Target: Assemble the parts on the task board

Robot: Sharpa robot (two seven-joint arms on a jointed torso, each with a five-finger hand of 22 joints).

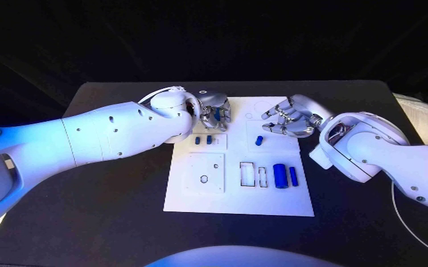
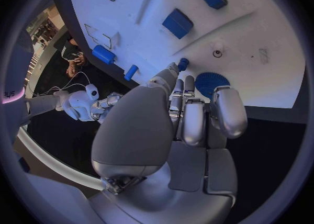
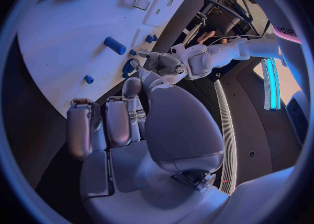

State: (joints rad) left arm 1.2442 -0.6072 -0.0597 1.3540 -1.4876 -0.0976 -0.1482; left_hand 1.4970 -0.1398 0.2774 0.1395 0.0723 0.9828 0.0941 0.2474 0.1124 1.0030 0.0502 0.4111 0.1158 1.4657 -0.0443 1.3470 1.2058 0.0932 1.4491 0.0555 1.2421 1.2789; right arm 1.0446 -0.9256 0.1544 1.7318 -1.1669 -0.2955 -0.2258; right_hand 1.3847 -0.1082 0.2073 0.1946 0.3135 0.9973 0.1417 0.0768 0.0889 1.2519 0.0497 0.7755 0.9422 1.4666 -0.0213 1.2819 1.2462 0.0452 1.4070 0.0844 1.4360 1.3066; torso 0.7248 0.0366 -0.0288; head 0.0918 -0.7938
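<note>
Parts [image 1: 280, 175] on the task board [image 1: 205, 202], mid-table [image 1: 98, 230], between both hands.

left hand [image 1: 213, 112]: fingers curled, holding nothing | right hand [image 1: 287, 120]: fingers curled, holding nothing

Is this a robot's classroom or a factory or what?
Probably a robot test lab or demo stand. A white task board with small blue parts lies on a black table, dark cloth hangs behind, and the left hand and right hand hover over it.

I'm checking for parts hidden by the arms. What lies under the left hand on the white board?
Under the left hand the task board carries a round blue ribbed part. The fingers cover its near edge, so whether they touch it cannot be told.
</note>
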